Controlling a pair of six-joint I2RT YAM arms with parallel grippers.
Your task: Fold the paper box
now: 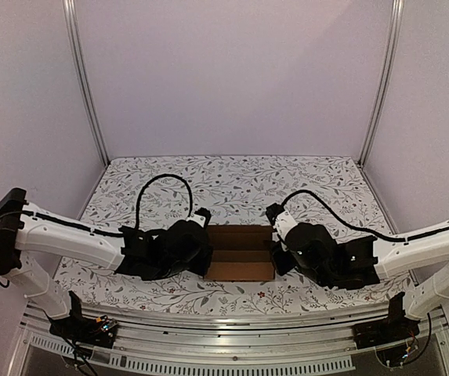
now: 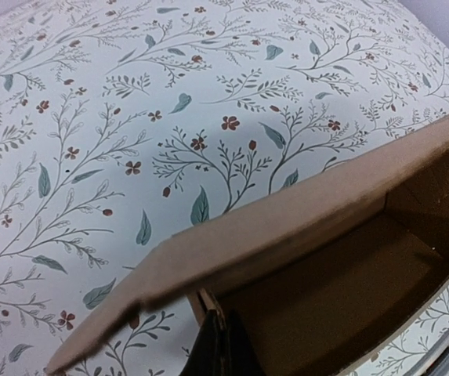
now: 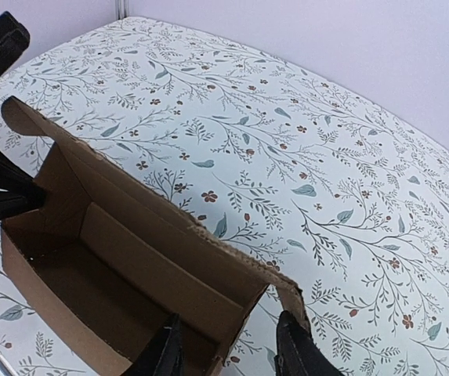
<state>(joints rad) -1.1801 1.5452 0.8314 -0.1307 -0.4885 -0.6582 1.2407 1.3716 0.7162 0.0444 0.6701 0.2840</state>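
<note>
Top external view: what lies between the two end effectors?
The paper box, open-topped brown cardboard, fills the stretch, with the left end effector and right end effector at its two ends; the top external view shows this.

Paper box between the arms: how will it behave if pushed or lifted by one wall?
Likely light: the paper box is thin cardboard, open-topped, empty. Probably floppy at the edges: its long flap stands loose, so a one-wall lift may bend it. A push should slide it on the floral cover rather than tip it; it sits low and wide.

paper box [image 3: 142, 262] — matt brown cardbd
</note>
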